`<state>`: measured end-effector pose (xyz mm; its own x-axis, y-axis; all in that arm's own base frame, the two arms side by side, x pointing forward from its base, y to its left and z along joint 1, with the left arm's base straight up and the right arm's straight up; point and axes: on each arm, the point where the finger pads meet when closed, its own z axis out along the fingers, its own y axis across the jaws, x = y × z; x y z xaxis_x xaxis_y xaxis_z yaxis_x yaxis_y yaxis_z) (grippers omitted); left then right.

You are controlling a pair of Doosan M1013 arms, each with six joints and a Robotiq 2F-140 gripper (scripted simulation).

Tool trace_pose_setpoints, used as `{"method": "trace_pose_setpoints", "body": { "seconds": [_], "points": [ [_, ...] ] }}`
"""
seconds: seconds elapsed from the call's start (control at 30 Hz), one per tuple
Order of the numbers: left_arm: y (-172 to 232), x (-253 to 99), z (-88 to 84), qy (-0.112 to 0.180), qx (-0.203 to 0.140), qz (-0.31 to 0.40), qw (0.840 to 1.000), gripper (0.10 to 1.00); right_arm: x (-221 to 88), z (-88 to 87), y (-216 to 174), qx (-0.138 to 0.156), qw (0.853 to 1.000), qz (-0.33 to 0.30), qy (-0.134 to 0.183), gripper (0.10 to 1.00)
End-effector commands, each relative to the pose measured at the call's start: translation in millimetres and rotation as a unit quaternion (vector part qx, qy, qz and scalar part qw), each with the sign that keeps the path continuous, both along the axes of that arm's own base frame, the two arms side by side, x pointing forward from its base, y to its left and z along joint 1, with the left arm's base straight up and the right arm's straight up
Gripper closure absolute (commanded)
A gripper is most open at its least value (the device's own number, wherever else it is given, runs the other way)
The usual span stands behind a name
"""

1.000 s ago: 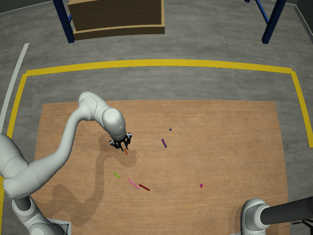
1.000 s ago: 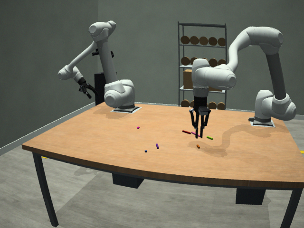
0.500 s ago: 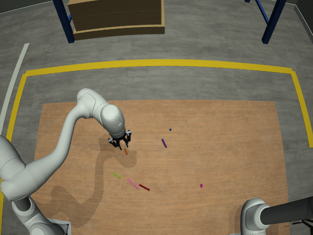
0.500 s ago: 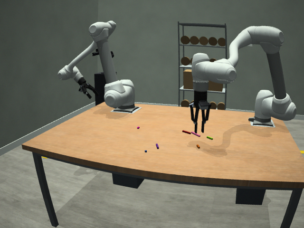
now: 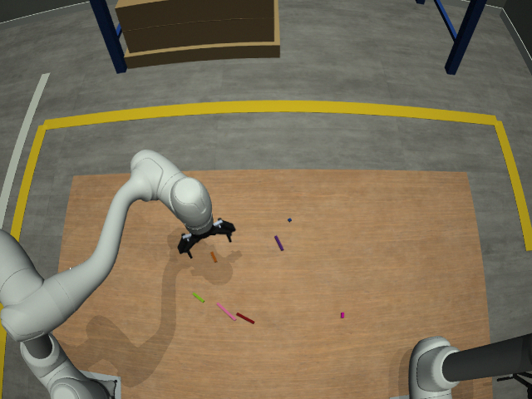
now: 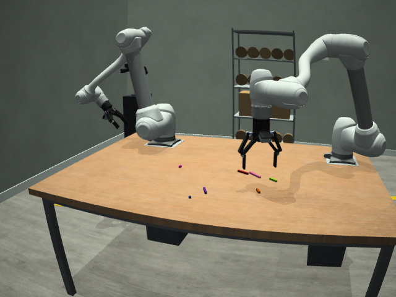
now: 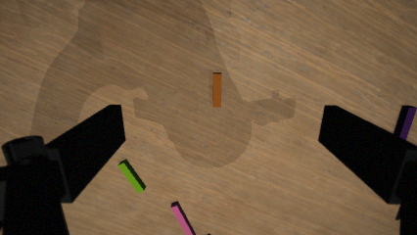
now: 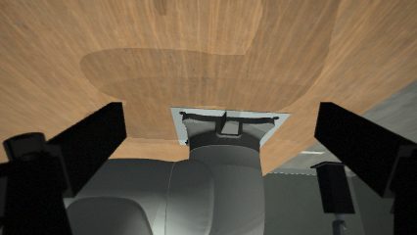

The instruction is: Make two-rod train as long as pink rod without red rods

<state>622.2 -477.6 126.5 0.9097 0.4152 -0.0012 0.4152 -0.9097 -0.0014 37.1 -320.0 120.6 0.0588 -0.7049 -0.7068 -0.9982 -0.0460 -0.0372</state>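
Note:
My left gripper [image 5: 209,248] [image 6: 259,166] [image 7: 222,122] is open and empty, above the table over the orange rod [image 5: 214,256] [image 6: 258,190] [image 7: 216,90], which lies flat. The lime rod [image 5: 198,298] [image 6: 273,179] [image 7: 132,176] lies near one end of the pink rod [image 5: 226,312] [image 6: 255,174] [image 7: 182,218], apart from it. The purple rod [image 5: 278,243] [image 6: 205,190] [image 7: 404,122] lies alone, towards the small blue rod [image 5: 289,220] [image 6: 189,197]. My right gripper [image 6: 122,125] [image 8: 220,119] is open and empty, far from the rods.
The red rod [image 5: 245,317] [image 6: 242,171] lies close to the pink rod's other end. The magenta rod [image 5: 342,315] [image 6: 180,166] lies alone on the right arm's side. The wooden table [image 5: 365,258] [image 6: 134,192] bears both arm bases.

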Motion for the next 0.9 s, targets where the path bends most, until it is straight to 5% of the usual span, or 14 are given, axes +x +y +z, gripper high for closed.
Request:
{"method": "trace_pose_setpoints", "body": {
  "seconds": [0.0,0.3,0.47,0.77,0.83,0.87],
  "points": [
    [-0.2,0.4,1.2,-0.001,0.0,0.0,1.0,0.098,0.1,0.4,-0.3,0.0,1.0,0.0,0.0,0.098],
    [0.2,-1.3,1.0,-0.001,0.0,-0.015,1.0,0.098,0.1,0.4,-0.3,0.0,1.0,0.0,0.0,0.098],
    [2.4,-11.1,0.0,-0.001,0.0,-0.096,0.995,0.098,0.1,0.4,-0.3,0.0,1.0,0.0,0.0,0.098],
    [8.6,-35.5,-2.9,-0.001,-0.001,-0.296,0.955,0.098,0.1,0.4,-0.3,0.0,1.0,0.0,0.0,0.098],
    [8.6,-35.5,-2.9,-0.001,-0.001,-0.296,0.955,0.098,0.1,0.4,-0.3,0.0,1.0,0.0,0.0,0.098],
    [10.1,-41.0,-3.6,-0.001,-0.001,-0.339,0.941,0.098,0.1,0.4,-0.3,0.0,1.0,0.0,0.0,0.098]
  ]
}}
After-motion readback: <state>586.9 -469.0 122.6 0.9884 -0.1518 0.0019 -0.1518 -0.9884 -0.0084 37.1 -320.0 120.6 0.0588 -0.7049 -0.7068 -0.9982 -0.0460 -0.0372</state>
